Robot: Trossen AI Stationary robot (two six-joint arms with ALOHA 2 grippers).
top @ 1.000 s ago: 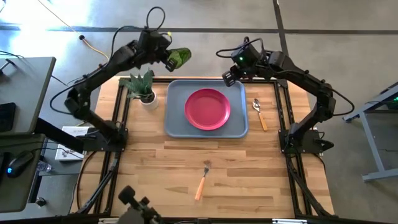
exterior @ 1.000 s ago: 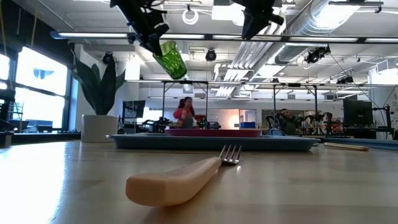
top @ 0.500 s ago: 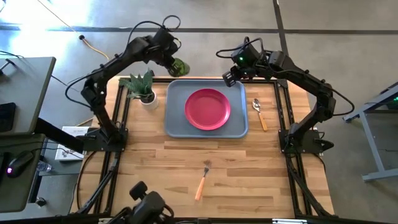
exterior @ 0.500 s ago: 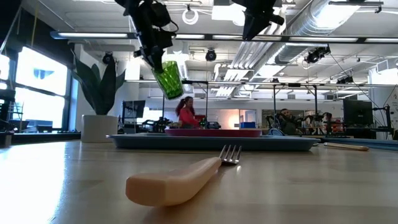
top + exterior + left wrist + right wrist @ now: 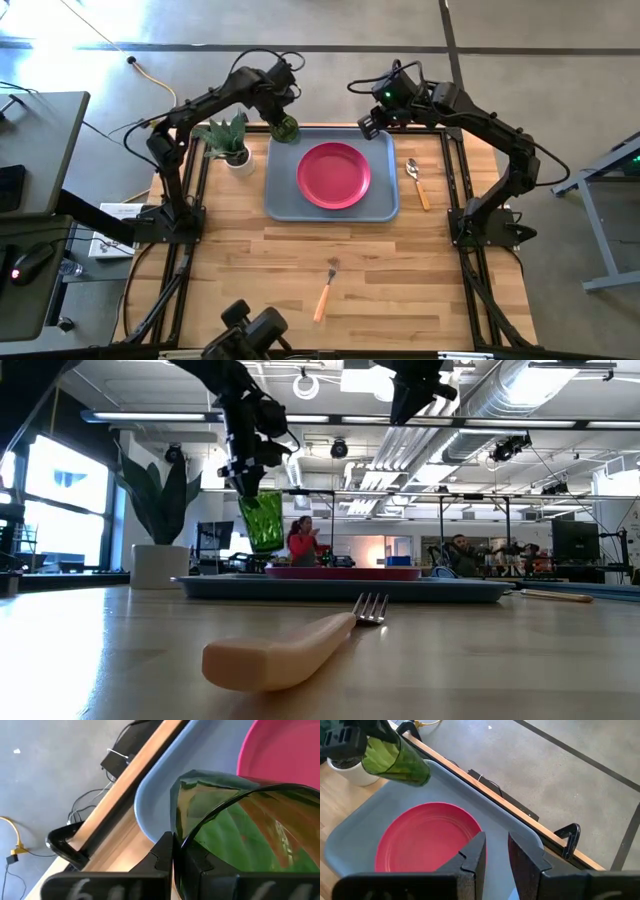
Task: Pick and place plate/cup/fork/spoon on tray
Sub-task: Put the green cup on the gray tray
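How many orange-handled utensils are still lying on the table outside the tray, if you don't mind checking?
2. The spoon lies on the table right of the tray; the fork lies alone on the bare wood nearer the front. None seems hidden.

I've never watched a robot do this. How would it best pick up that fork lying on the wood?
Probably from straight above, fingers closing across the fork's orange handle near its middle. It lies flat on the table with bare wood on both sides, and the handle is thicker than the thin tines, so likely easier to pinch.

Looking like a big robot lab: bare pipes [image 5: 560,410] and long lights [image 5: 150,417] hanging overhead, more metal test frames [image 5: 470,530] standing behind, people [image 5: 300,540] sitting at screens [image 5: 575,540].
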